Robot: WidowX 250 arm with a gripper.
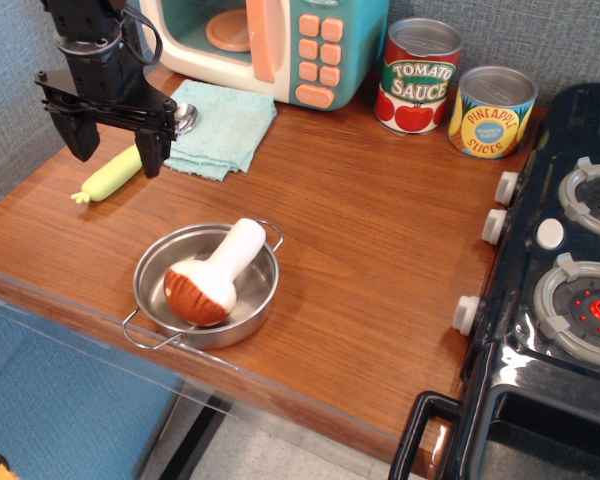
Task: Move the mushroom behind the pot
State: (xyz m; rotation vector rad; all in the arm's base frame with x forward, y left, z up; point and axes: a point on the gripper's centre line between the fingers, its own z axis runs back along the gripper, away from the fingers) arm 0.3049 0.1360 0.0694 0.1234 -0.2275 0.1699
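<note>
Observation.image shows the fingers (115,145) spread apart and empty, well above-left of the mushroom (212,280) lying inside the pot (206,285); gripping its overhanging stem could, I judge, drag the pot along.

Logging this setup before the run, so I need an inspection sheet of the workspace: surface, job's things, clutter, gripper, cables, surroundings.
Surface: wooden counter, no spills seen.
Job's things: mushroom lies tilted inside the pot, cap down, stem resting on the far rim; pot sits near the front edge.
Clutter: yellow-green toy vegetable and teal cloth at back left; tomato sauce can and pineapple can at back right.
Gripper: gripper open, empty, hovering over the toy vegetable, apart from the pot.
Cables: black cable looped on the arm.
Surroundings: toy microwave behind, toy stove at right.
</note>
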